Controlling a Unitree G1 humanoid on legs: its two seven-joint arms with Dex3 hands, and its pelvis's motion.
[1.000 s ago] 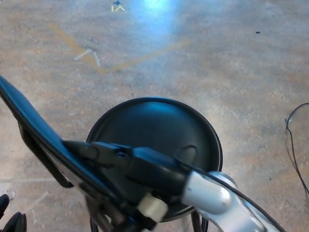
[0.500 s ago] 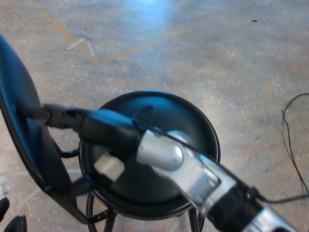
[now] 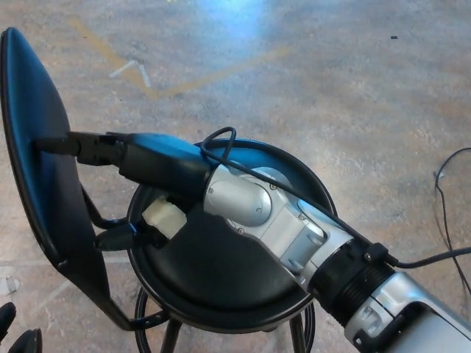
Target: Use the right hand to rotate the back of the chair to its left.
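The chair has a round black seat (image 3: pixel 221 272) in the middle of the head view, and its black backrest (image 3: pixel 37 162) now stands on the seat's left side. My right arm comes in from the lower right and crosses over the seat. My right hand (image 3: pixel 140 162) is open, with its fingertips (image 3: pixel 57 145) pressed flat against the inner face of the backrest and nothing held. Only the black tips of my left hand (image 3: pixel 16 334) show, in the bottom left corner.
Concrete floor all around, with yellow tape lines (image 3: pixel 151 88) beyond the chair. A black cable (image 3: pixel 445 184) lies on the floor at the right edge. The chair's metal legs (image 3: pixel 169 334) show under the seat.
The backrest has swung from the near-left of the seat round to its left side, standing more upright in view. My right hand has followed it, pushing leftward.
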